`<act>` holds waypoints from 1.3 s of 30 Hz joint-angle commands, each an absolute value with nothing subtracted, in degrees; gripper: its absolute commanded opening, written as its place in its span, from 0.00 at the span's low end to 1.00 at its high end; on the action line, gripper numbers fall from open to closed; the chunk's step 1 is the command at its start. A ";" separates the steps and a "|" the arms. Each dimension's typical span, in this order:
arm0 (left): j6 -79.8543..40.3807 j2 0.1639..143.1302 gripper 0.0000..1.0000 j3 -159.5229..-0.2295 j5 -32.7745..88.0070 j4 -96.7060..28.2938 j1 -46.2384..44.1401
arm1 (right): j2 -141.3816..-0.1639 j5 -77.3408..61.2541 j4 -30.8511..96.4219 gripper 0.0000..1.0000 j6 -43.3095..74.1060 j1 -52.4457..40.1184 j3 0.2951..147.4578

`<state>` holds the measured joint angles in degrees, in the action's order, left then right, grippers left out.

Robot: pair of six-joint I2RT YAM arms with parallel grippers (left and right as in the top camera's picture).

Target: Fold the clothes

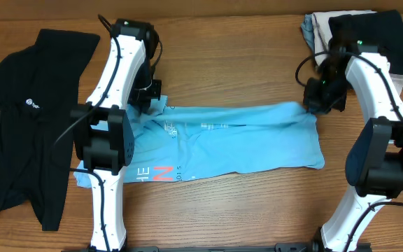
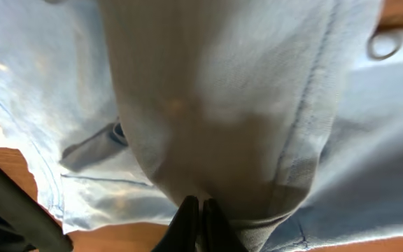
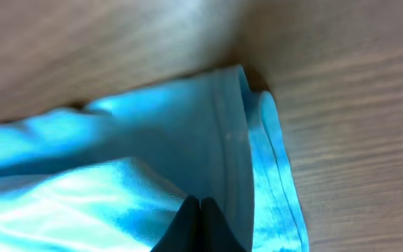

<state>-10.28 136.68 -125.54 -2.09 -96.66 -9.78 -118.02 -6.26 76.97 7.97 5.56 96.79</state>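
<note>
**Position.** The T-shirt [image 1: 243,140] lies across the middle of the surface [image 1: 222,210] as a long horizontal band, between the two arms. A black garment [image 1: 19,119] lies spread at the far left. A heap of clothes [image 1: 369,24] sits at the far corner behind the right arm, well apart from the shirt.

**Pincer state.** The left pincer [image 1: 149,98] is at the far left corner of the band. In its wrist view the fingertips meet, with pale cloth draped over them, so it is clamped on the T-shirt. The right pincer [image 1: 318,103] is at the far right corner. Its tips are likewise pressed together on the fabric, just beside the stitched hem [image 3: 229,126].

**Handling.** Judged from its folds, the fabric is light, soft and limp. It has no stiffness and will sag and trail between two holds. It is not fragile and probably not slippery. Take hold at corners or hemmed edges — the doubled seam gives the firmest purchase — and keep the span taut.

**Appearance.** Light blue cotton, creased along its length, with layers doubled over. White and red-orange lettering [image 1: 161,173] shows near the lower left edge.
</note>
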 commanded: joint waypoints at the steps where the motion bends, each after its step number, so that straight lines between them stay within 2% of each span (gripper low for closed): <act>1: -8.25 134.85 0.04 -124.03 -1.45 -96.84 -10.17 | -116.49 -4.56 76.55 0.04 9.26 6.42 93.65; 5: -7.66 134.87 0.04 -123.90 -1.45 -96.86 -10.22 | -116.49 -4.58 76.66 0.06 9.26 7.25 92.58; 6: -7.62 134.85 0.06 -123.90 -1.45 -96.86 -10.22 | -116.49 -4.58 76.62 0.18 9.23 7.53 92.58; 7: -7.35 134.85 0.11 -123.90 -1.45 -96.86 -10.20 | -116.49 -4.58 76.62 0.27 9.23 7.66 92.58; 8: -6.46 134.85 0.25 -123.90 -1.43 -96.86 -10.22 | -116.49 -4.62 76.64 0.35 9.23 8.03 92.58; 10: -5.19 134.85 0.36 -123.90 -1.43 -96.86 -10.26 | -116.49 -4.62 76.66 0.39 9.21 8.25 92.58; 13: -3.77 134.85 0.39 -124.11 -1.41 -96.86 -10.26 | -116.49 -4.62 76.58 0.42 9.21 8.27 92.58; 18: -3.73 134.78 0.43 -128.33 -1.41 -96.84 -10.26 | -116.49 -5.67 75.16 0.55 9.19 8.27 92.58; 23: 1.72 134.78 0.65 -132.73 -0.99 -91.74 -10.63 | -116.49 -5.72 72.16 0.61 9.21 8.27 92.58; 25: 5.98 134.93 0.69 -132.55 1.85 -88.64 -11.20 | -116.49 -5.69 71.13 0.63 9.21 8.27 92.58; 32: 10.55 137.21 0.74 -132.31 2.37 -84.53 -13.82 | -116.49 -5.67 70.04 0.65 9.04 8.29 92.58; 39: 10.59 142.30 0.69 -132.31 -5.45 -83.02 -16.25 | -116.49 -5.65 70.00 0.65 8.99 8.27 92.58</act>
